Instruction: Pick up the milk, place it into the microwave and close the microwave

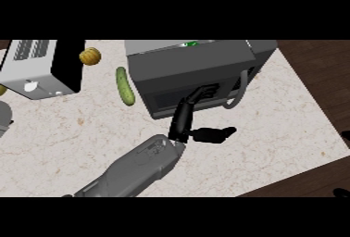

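The grey microwave [198,60] stands at the back of the counter, its dark door [171,95] facing me and lying against the body, with a pale curved handle [237,95] on its right side. My left hand [182,121] reaches up from the lower middle. Its straight fingers [198,95] rest on the door's front and its thumb [217,134] sticks out to the right. It holds nothing. No milk shows anywhere in view. Only small black bits of my right hand [345,134] show at the right edge.
A green cucumber [124,86] lies just left of the microwave. A yellow-brown round item [90,56] sits behind it. A white and black appliance [41,69] fills the back left. The counter's edge [301,178] runs diagonally at the right, with dark wood floor beyond.
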### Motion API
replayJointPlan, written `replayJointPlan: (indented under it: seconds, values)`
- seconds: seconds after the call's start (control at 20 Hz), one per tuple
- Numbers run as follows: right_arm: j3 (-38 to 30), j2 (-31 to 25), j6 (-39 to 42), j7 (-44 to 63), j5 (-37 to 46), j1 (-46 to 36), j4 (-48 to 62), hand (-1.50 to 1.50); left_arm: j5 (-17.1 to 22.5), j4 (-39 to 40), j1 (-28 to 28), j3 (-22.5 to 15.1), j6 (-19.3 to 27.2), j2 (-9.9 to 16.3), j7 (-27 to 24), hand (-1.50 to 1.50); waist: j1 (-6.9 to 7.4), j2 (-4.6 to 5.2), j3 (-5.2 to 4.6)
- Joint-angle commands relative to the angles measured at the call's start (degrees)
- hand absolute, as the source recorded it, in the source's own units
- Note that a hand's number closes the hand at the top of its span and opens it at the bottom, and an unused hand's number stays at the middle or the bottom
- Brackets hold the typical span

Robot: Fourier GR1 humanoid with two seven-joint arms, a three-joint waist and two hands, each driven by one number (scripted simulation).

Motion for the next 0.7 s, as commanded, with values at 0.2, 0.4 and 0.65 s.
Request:
replayJointPlan:
  seconds: [0.2,0.4,0.65]
  values:
    - [-3.19,-4.26,-2.44,0.20,4.86,-4.48,-0.22,1.50,6.41,1.23,-3.72,3.77,3.78,0.01,-2.67,-1.50,-0.73,1.38,0.06]
    - [-3.90,-4.90,-3.36,0.62,5.10,-6.71,-0.11,1.50,8.81,2.14,-4.55,3.48,3.85,0.01,-3.14,-1.50,-0.37,1.42,0.17]
    - [-3.84,-5.54,-3.76,1.35,5.52,-8.63,0.63,1.50,10.89,3.04,-5.52,3.86,4.03,0.01,-4.87,-1.50,-0.34,2.01,0.16]
